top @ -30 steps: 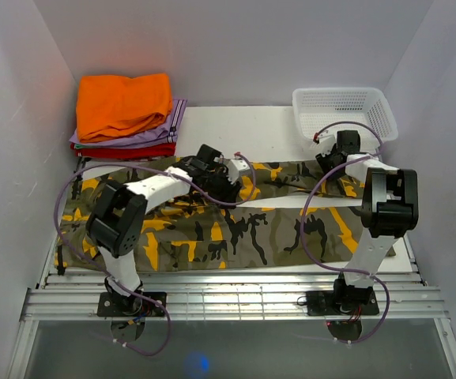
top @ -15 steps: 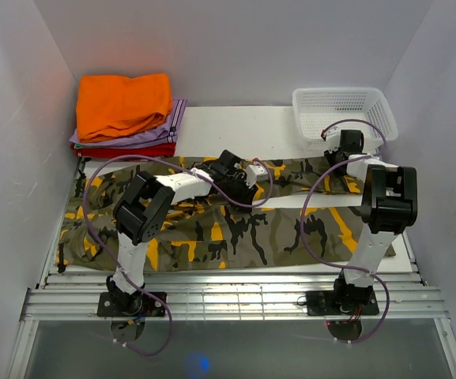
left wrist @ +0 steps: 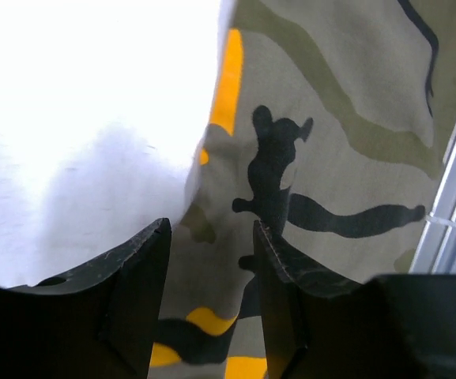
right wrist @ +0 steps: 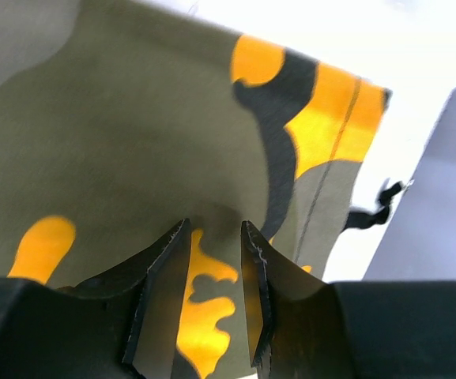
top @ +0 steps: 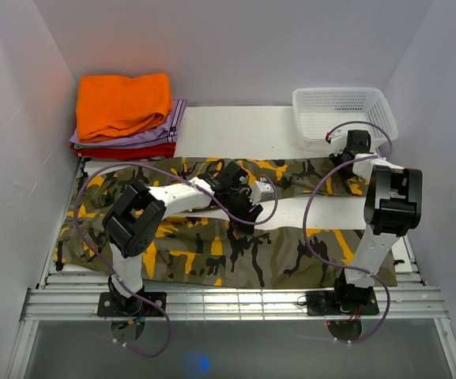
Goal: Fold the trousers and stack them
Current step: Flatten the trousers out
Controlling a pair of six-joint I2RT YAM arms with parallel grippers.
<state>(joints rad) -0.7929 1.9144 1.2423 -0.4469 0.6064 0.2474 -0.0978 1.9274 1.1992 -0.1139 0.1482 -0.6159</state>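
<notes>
Since a second ago the left hand point(top: 242, 196) has shifted slightly right and towards the front, near the middle of the trousers point(top: 235, 253). The cloth has moved with it: the near edge now lies closer to the front of the bench point(top: 235, 126), and a white strip of bench has opened between the two legs on the right. The right hand point(top: 346, 154) has barely shifted and sits at the far-right end of the far leg, just in front of the basket point(top: 342, 103).

The trousers lie spread across the width of the bench, mostly flat, with wrinkles near the left end. The folded clothes point(top: 125, 103) are stacked in the far-left corner, apart from them.

In its wrist view the left hand has its fingers about half open with the cloth lying beyond them, so it is not closed on the cloth. The right hand's fingers are nearly together with cloth filling the gap, but I judge that it is still closing and not yet pinching the trousers.

This cloth looks light, soft and limp. It should drag and bunch rather than slide as one piece, and sag wherever it is not held. Hems, the waistband and the crotch seam are the best places to grip, since a pinch in mid-panel would only raise a tent of cloth.
</notes>
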